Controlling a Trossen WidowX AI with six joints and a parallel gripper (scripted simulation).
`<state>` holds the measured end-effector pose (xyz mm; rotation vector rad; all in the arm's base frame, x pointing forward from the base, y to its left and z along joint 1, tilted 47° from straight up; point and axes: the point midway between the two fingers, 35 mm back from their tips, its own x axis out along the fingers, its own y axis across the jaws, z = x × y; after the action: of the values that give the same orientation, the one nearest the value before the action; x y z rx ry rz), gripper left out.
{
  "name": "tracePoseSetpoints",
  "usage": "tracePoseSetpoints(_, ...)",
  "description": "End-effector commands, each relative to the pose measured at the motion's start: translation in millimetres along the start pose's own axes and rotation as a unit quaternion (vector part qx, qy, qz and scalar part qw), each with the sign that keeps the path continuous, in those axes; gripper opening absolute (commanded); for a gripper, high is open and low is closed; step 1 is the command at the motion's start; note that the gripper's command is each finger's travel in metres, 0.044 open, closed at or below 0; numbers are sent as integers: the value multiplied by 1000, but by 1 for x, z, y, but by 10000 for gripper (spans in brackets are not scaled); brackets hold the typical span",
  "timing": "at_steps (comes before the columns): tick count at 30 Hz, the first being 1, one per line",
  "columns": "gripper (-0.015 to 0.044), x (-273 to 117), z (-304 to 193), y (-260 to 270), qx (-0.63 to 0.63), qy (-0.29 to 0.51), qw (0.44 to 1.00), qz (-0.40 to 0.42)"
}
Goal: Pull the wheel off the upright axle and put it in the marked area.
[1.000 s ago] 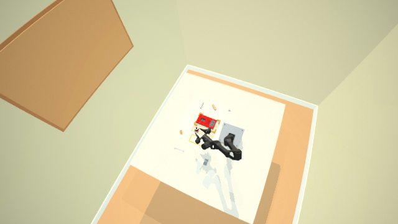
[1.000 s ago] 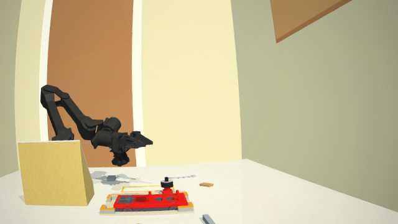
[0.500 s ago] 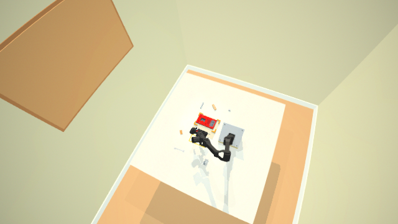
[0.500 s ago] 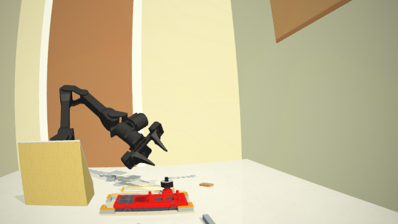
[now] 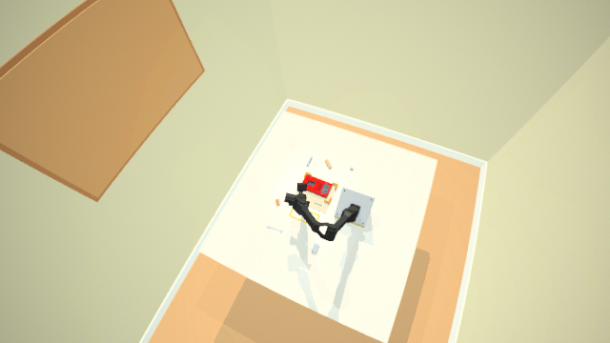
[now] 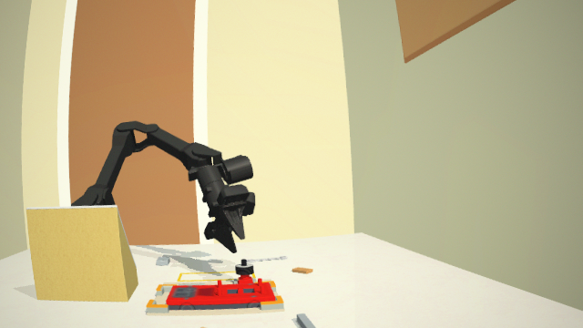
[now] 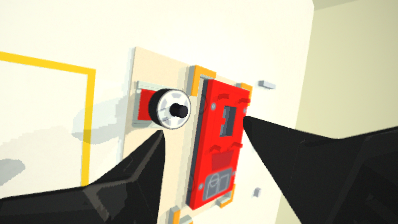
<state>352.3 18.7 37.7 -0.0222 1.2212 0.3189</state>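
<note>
One wheel [image 7: 170, 108] sits on its upright axle [image 7: 180, 109] beside the red block [image 7: 218, 142] on the worktop [image 6: 410, 282]. My claw [image 7: 202, 132] hangs above it, partly open, gripping nothing.

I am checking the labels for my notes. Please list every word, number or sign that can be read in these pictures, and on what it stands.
None can be read.
Red block: raised shapes only, no letters or numbers.
Wheel: plain face, no marking.
Yellow outline on the table: a marked border, no text.
</note>
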Motion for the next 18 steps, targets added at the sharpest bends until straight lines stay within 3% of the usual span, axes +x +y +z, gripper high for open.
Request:
tracePoseSetpoints(1, 300, 4, 6, -22, 538, 163, 818, 123)
tracePoseSetpoints(10, 300, -2, 14, -38, 783, 279, 539, 132)
tracePoseSetpoints(18, 300, -3, 15, -39, 788, 281, 532, 132)
